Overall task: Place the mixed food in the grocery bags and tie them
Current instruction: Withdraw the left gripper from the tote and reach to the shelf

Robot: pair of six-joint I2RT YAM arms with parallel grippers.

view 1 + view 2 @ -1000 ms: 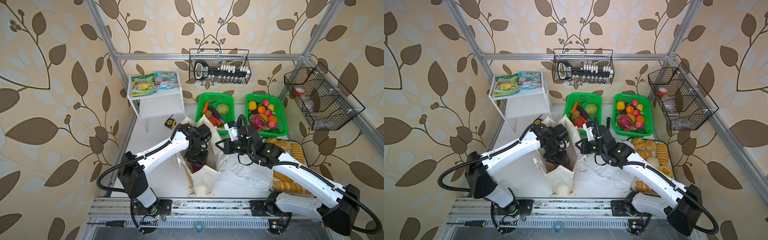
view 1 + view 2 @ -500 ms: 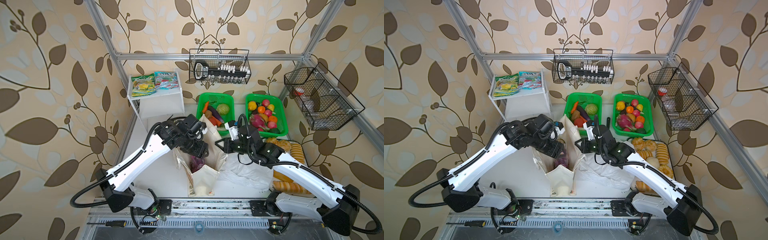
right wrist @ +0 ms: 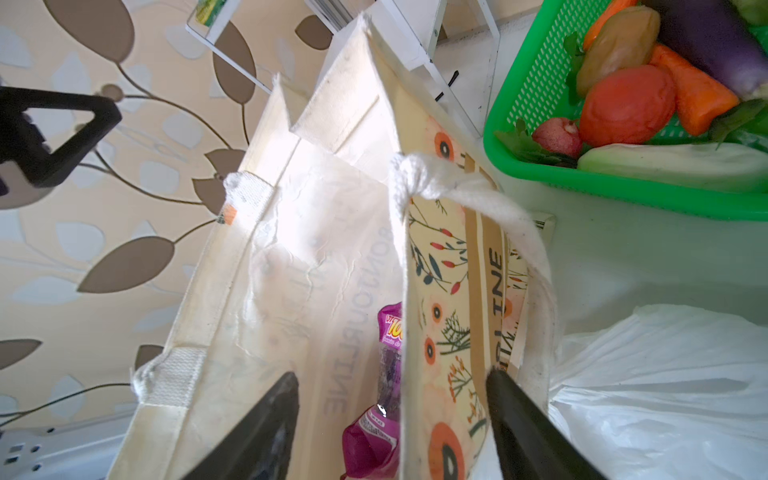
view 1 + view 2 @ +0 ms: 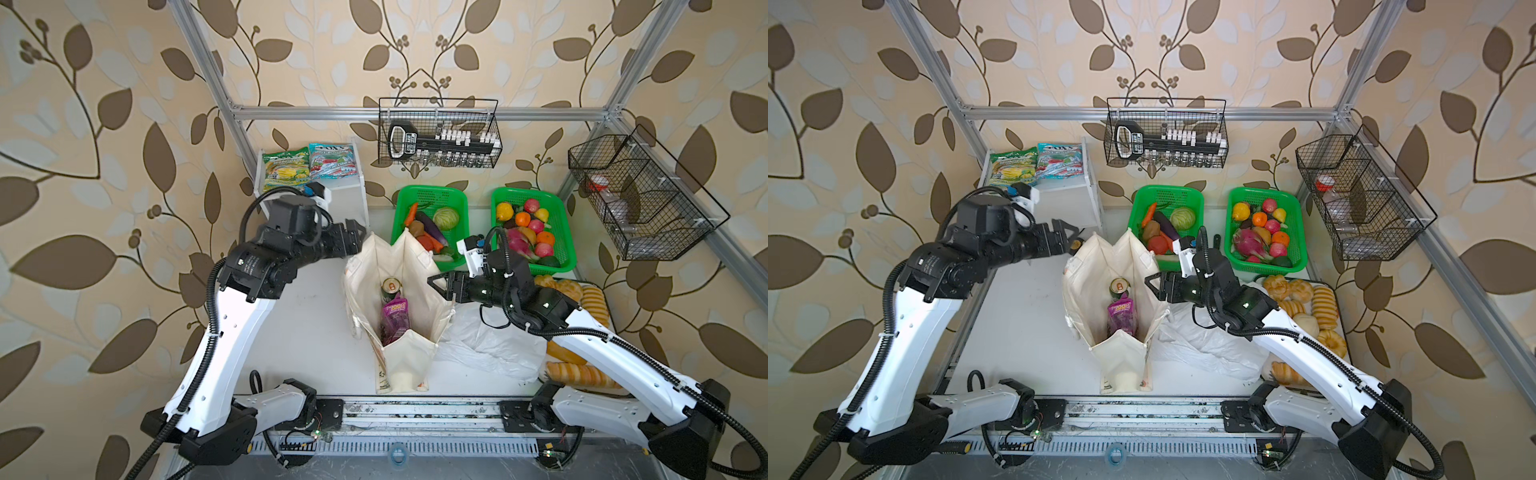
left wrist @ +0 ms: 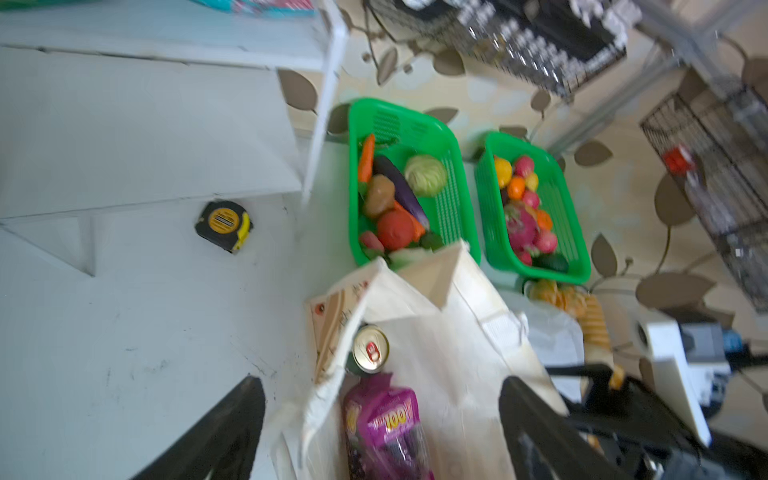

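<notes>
Cream canvas forms the tote [image 4: 405,361], which stands open in the middle of the bench [image 4: 307,316]. Two things sit inside it: a green drink can [image 4: 391,286], top end up, and just in front of it a purple grape-print pouch [image 4: 395,318] marked "100" in yellow. In the right wrist view, dark letters ending in "INE" can be read on the tote's outer side, among printed orange flowers.

The right gripper [image 4: 440,288] is at the tote's right rim. Its fingers [image 3: 528,428] are spread wide with that wall between them, not pinching it. The left gripper [image 4: 355,237] hovers just beside the tote's far left corner, its fingers apart and empty.

One crinkly white plastic bag [image 4: 490,345] lies flat against the tote's right side.

Two green mesh baskets sit behind the tote. The vegetable basket [image 4: 432,192] holds the pale green cabbage [image 4: 446,218], brown potato [image 4: 416,227] and red tomato [image 4: 424,242]. The fruit basket [image 4: 528,193] is farther right.

Behind and left of the tote, a white shelf [image 4: 345,185] carries two packets side by side: the teal-and-red snack packet [image 4: 332,162] and a yellow-green snack packet [image 4: 286,170]. Their print is too small to read.
</notes>
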